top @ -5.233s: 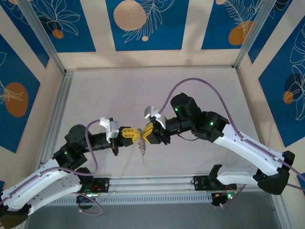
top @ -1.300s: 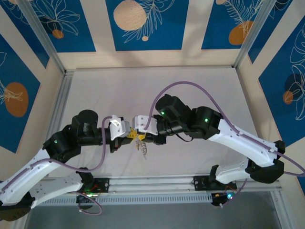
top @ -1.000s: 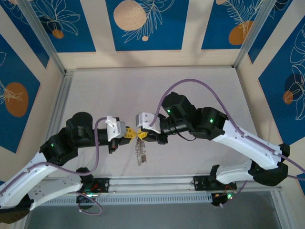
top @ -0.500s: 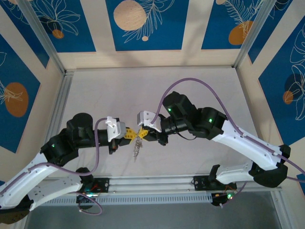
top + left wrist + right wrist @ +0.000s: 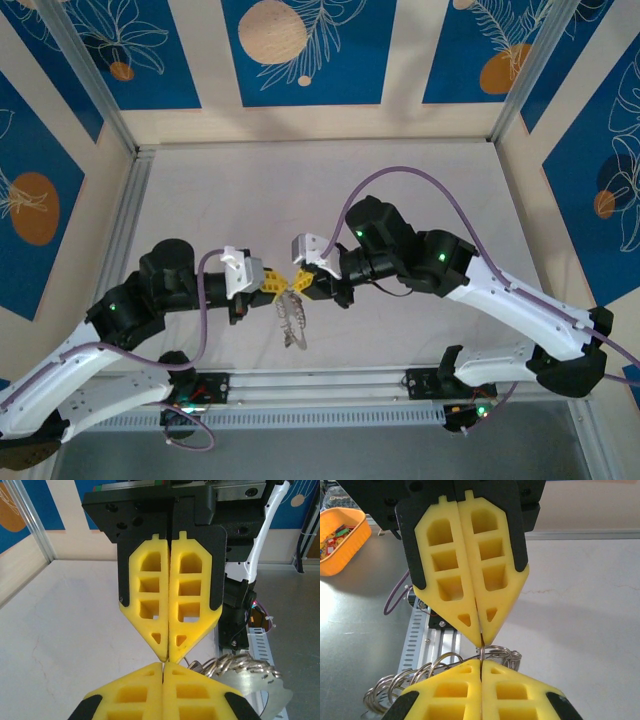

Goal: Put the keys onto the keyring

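Observation:
Above the near middle of the table, my left gripper [image 5: 278, 283] and right gripper [image 5: 298, 283] meet tip to tip. Both are shut on the keyring [image 5: 291, 322], a bunch of linked silvery rings hanging below them. In the right wrist view a thin ring wire [image 5: 481, 649] runs from the left fingers [image 5: 470, 570] down into my right gripper [image 5: 481, 663], and more rings [image 5: 415, 680] trail off to the left. In the left wrist view my left gripper [image 5: 163, 664] faces the right fingers [image 5: 170, 600]. Rings [image 5: 240, 662] and a flat silvery key [image 5: 262, 692] hang to the right.
The white table [image 5: 250, 200] has raised metal rails on its left [image 5: 125, 230] and near edge [image 5: 320, 385], with both arm bases there. An orange bin [image 5: 342, 530] of small coloured items sits off the table. Purple cables [image 5: 420, 180] loop over the right arm.
The ring bunch has swung and now hangs a little lower under the meeting fingertips. The right arm has shifted slightly. The left gripper stays shut and the right one has closed, tip to tip.

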Robot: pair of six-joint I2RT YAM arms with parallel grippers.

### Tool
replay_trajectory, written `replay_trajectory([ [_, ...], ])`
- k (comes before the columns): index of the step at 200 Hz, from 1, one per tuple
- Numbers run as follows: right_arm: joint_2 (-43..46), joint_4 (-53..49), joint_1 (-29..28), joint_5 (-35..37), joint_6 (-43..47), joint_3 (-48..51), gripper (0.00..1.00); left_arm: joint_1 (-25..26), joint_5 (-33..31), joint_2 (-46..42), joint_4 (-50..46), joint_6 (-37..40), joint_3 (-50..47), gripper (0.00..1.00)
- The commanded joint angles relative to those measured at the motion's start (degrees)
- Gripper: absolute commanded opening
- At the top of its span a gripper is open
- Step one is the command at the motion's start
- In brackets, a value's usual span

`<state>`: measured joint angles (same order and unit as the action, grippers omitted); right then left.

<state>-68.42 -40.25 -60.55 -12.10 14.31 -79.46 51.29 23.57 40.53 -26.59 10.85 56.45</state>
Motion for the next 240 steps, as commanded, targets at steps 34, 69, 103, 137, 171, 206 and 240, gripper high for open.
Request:
replay_trajectory([
  [34,2.45,-3.06,-0.09,-4.22,-1.55,2.41,0.12,0.01,-1.68,-1.41,5.76,-0.99,0.42,0.0],
  [69,2.97,-1.75,-0.08,-5.49,-1.44,3.56,0.16,-0.01,-2.04,-1.49,6.47,-1.46,-0.05,0.0],
  [103,3.55,0.31,0.1,-5.48,-1.54,4.79,0.18,-0.02,-2.04,-1.43,6.96,-1.88,-0.46,0.0],
  [137,3.66,2.41,0.36,-3.21,-2.87,5.03,0.19,-0.04,-1.86,-1.65,7.36,-2.15,-0.72,0.0],
  [171,5.63,3.83,0.97,-1.81,-3.82,5.62,0.23,-0.05,-1.78,-1.95,7.43,-2.16,-0.9,0.0],
  [206,7.56,5.76,2.11,-2.07,-4.62,6.35,0.28,0.06,-1.18,-2.03,7.87,-2.17,-1.07,0.0],
  [240,6.4,7.73,2.9,-4.21,-4.73,6.03,0.29,-0.04,-0.64,-2.21,8.14,-2.26,-1.09,0.0],
])
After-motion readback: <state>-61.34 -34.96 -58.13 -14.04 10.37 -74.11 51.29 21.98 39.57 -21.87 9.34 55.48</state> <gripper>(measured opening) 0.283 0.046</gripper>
